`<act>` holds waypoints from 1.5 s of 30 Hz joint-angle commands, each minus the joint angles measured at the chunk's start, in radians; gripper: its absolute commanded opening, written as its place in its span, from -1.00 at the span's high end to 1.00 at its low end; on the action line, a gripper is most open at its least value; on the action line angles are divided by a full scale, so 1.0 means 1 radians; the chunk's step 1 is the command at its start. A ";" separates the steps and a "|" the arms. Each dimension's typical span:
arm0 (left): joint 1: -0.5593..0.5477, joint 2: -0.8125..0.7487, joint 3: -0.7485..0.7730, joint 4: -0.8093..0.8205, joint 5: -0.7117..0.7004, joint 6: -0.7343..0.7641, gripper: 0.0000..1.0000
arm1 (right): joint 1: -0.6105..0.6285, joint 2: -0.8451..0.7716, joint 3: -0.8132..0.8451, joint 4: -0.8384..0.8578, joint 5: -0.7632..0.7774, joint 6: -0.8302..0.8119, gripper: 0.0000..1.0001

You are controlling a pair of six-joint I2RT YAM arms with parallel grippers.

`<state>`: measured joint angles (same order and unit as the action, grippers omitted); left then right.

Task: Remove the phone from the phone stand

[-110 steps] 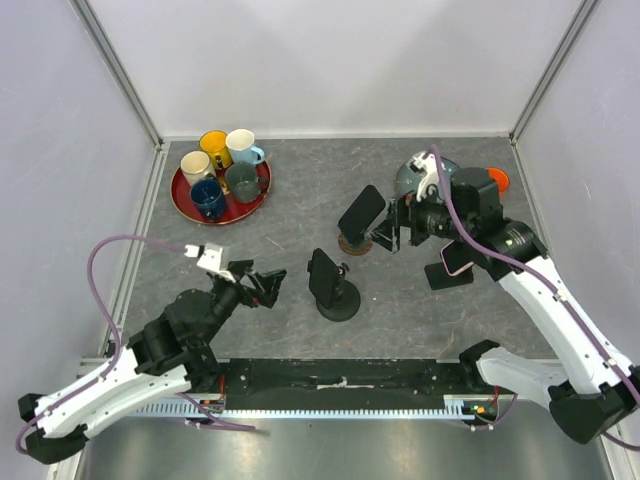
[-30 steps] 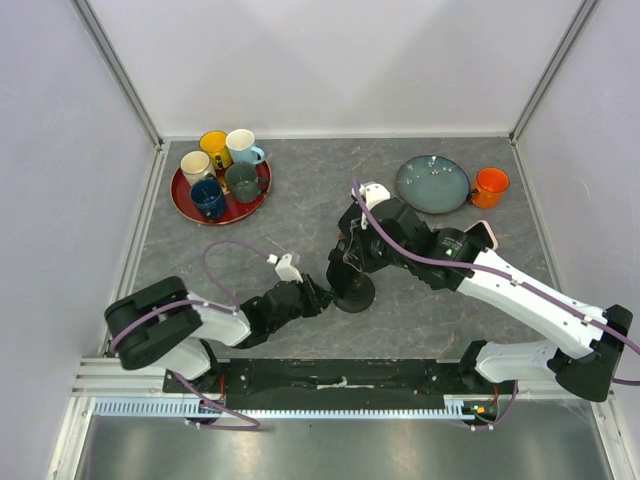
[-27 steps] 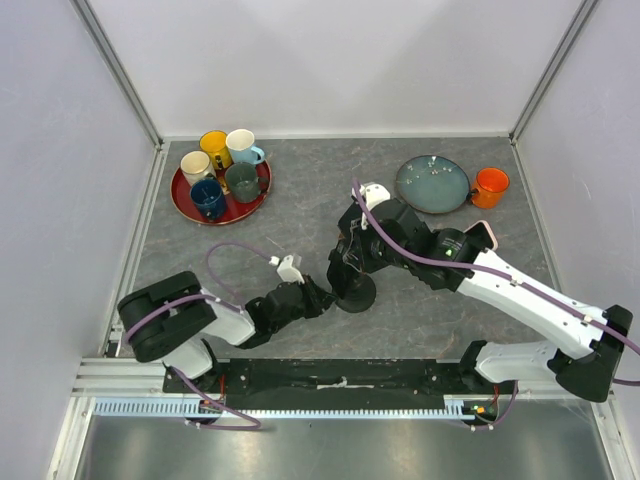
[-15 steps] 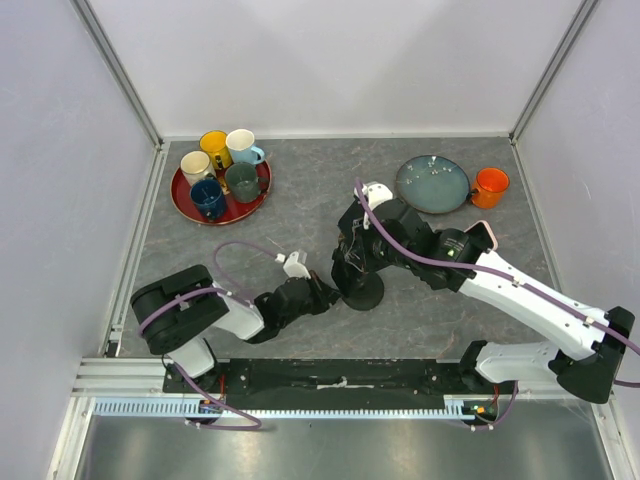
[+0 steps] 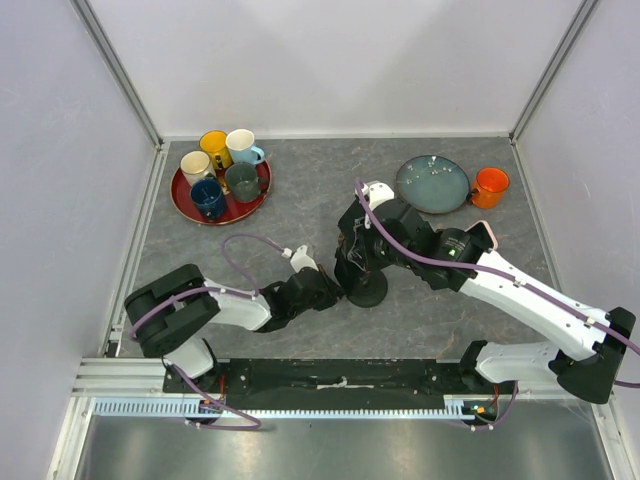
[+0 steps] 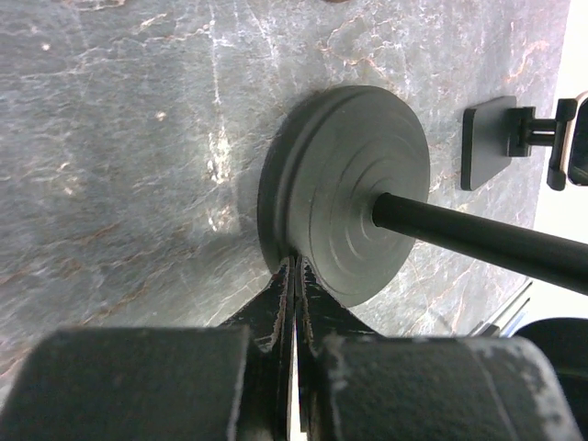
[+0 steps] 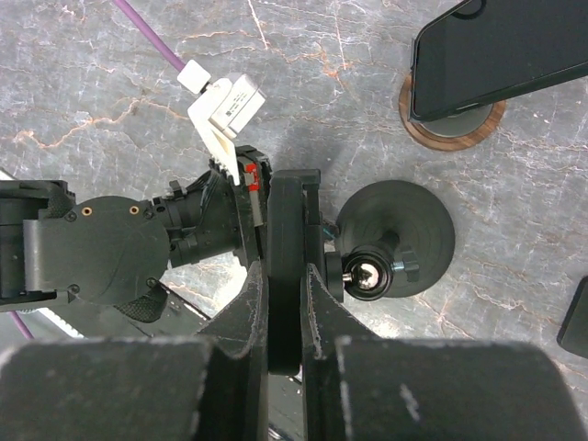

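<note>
While the grey marbled table [image 5: 300, 215] spreads under everything, the 2 arms meet near its middle: the right arm [image 5: 520, 290] reaches in from the right and the left arm [image 5: 215, 305] lies low along the near side. At the far left corner a round red tray [image 5: 250, 207] carries 5 mugs [image 5: 208, 197], and at the far right a blue-grey plate [image 5: 432, 184] lies just beside an orange mug [image 5: 489, 187]. The phone stand [image 6: 354, 193], a black disc base with a thin post rising from it, stands on the table between the 2 grippers. The right gripper [image 7: 285, 276] comes down over it with its jaws clamped on the phone [image 7: 285, 211], which shows edge-on as a thin dark slab between the fingers; the phone sits right against the stand's head, above and to one side of the disc base, and I cannot tell whether it has come free of the holder. The left gripper [image 6: 296, 266] points at the base from the side, its jaws pressed together with nothing between them and their tips touching the disc's rim. Farther off, a second phone [image 7: 496, 50] leans on a small round wooden base [image 7: 450, 129], apart from the black stand.
</note>
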<state>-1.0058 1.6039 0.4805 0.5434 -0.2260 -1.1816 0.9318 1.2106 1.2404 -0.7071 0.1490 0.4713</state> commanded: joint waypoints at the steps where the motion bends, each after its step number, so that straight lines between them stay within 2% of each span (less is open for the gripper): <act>1: -0.005 -0.084 -0.035 -0.089 -0.018 0.022 0.96 | 0.007 -0.051 0.059 0.127 -0.028 0.041 1.00; 4: -0.005 -0.189 -0.107 0.001 -0.042 0.082 0.92 | 0.006 -0.060 0.054 0.127 -0.019 0.036 1.00; 7: -0.005 -0.298 -0.186 0.082 -0.072 0.192 0.73 | 0.001 -0.060 0.050 0.127 -0.025 0.026 1.00; 8: -0.007 -0.323 -0.204 0.133 -0.076 0.271 0.57 | 0.001 -0.056 0.048 0.126 -0.029 0.023 1.00; 10: -0.007 -0.408 -0.259 0.182 -0.073 0.364 0.37 | -0.001 -0.049 0.048 0.124 -0.040 0.013 1.00; 11: -0.007 -0.444 -0.276 0.209 -0.070 0.441 0.11 | 0.001 -0.043 0.048 0.124 -0.054 0.012 1.00; 13: -0.007 -0.502 -0.316 0.213 -0.067 0.517 -0.19 | -0.001 -0.037 0.048 0.124 -0.061 0.000 1.00; 14: -0.007 -0.566 -0.324 0.192 -0.062 0.574 -0.47 | 0.001 -0.033 0.047 0.124 -0.065 -0.006 1.00; 17: -0.007 -0.674 -0.326 0.129 -0.036 0.679 -0.70 | 0.001 -0.023 0.048 0.123 -0.078 -0.026 1.00; 23: -0.007 -0.808 -0.269 0.030 0.014 0.851 -0.88 | 0.001 -0.003 0.048 0.115 -0.114 -0.043 1.00; 25: -0.007 -0.826 -0.209 -0.005 0.036 0.890 -0.91 | 0.001 0.001 0.045 0.115 -0.115 -0.043 1.00; 26: -0.007 -0.822 -0.185 -0.020 0.068 0.930 -0.99 | 0.001 0.001 0.045 0.115 -0.115 -0.045 1.00; 33: -0.025 -0.722 -0.023 -0.025 0.119 1.014 -0.99 | 0.001 0.006 0.048 0.115 -0.118 -0.040 1.00; 40: -0.092 -0.610 0.030 0.050 0.065 1.134 -1.00 | 0.001 0.004 0.047 0.115 -0.126 -0.030 1.00; 45: -0.116 -0.579 0.018 0.099 0.059 1.143 -1.00 | 0.002 0.000 0.051 0.115 -0.131 -0.022 1.00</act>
<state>-1.1034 1.0122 0.4778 0.5510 -0.1482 -0.1108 0.9321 1.2251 1.2404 -0.6888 0.0410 0.4305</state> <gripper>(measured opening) 0.995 0.143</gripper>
